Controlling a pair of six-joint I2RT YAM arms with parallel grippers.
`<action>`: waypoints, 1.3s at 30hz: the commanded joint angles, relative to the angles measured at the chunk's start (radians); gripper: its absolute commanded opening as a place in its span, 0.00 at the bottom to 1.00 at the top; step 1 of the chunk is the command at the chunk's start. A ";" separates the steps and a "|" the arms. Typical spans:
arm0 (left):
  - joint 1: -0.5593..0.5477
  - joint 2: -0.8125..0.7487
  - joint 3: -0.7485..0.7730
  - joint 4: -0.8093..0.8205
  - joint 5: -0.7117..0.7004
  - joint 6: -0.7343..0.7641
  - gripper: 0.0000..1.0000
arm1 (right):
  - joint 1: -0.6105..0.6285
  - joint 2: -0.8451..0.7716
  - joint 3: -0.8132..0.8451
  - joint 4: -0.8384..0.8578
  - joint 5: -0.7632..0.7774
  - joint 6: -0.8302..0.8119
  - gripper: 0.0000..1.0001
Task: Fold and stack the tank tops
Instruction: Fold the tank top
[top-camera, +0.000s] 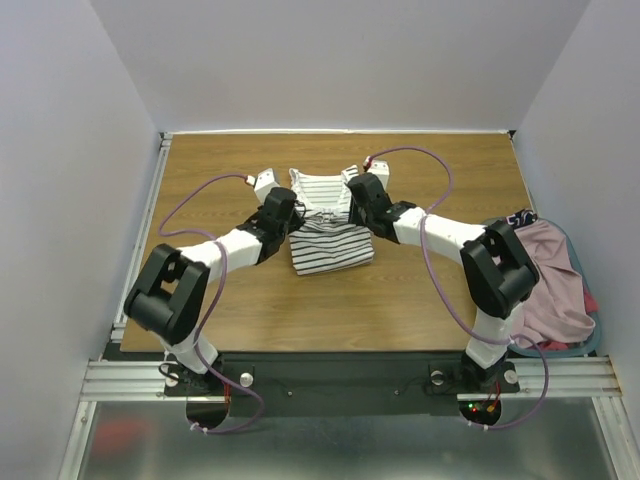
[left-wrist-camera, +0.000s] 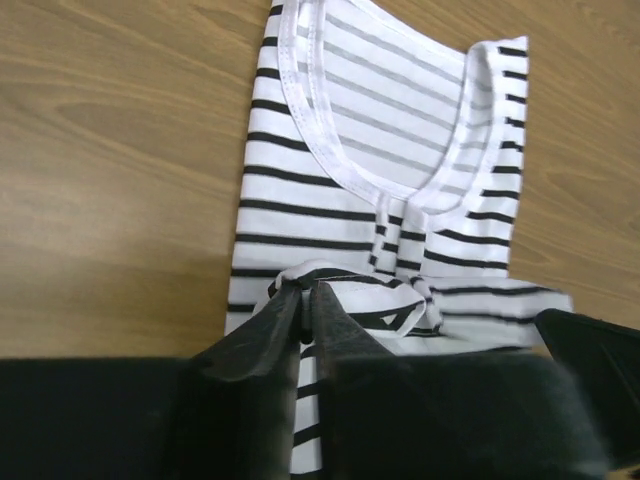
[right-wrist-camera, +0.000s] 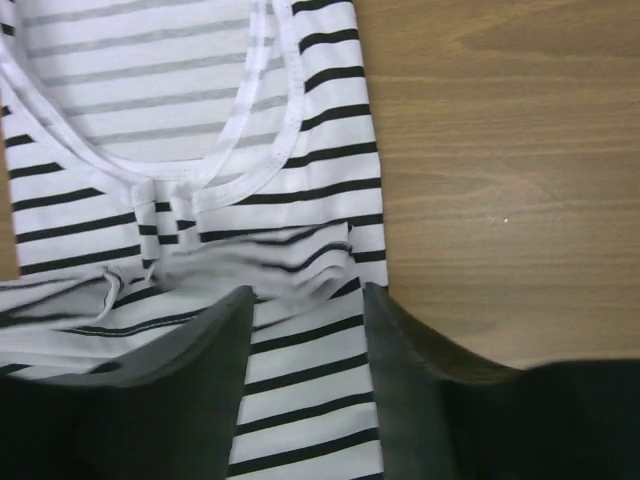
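A wooden counter (top-camera: 420, 300) carries a white, black-striped tank top (top-camera: 325, 240) at its centre, partly folded. A dusty pink tank top (top-camera: 555, 280) lies heaped in a blue-rimmed basket (top-camera: 598, 335) at the right edge, well apart. The left hand (left-wrist-camera: 308, 298) has its fingers barely parted, tips touching a bunched fold. The right hand (right-wrist-camera: 305, 300) has its fingers clearly apart over the stripes, gripping nothing.

A robotics lab test cell: a left arm (top-camera: 235, 245) and right arm (top-camera: 440, 232) trailing purple cables (top-camera: 205, 185) are bolted by aluminium rails (top-camera: 120, 378) at 6 o'clock of a wooden table (top-camera: 400, 300), with plain white walls (top-camera: 70, 150) at 9, 12 and 3 o'clock.
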 joint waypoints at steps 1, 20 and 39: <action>0.038 0.067 0.082 0.119 0.116 0.110 0.37 | -0.028 0.019 0.061 0.049 -0.032 -0.013 0.58; 0.055 0.131 0.174 0.067 0.150 0.121 0.38 | -0.031 0.022 0.070 0.049 -0.049 -0.047 0.78; 0.130 0.102 0.128 -0.088 0.096 -0.001 0.38 | -0.071 0.187 0.204 0.044 -0.086 -0.122 0.59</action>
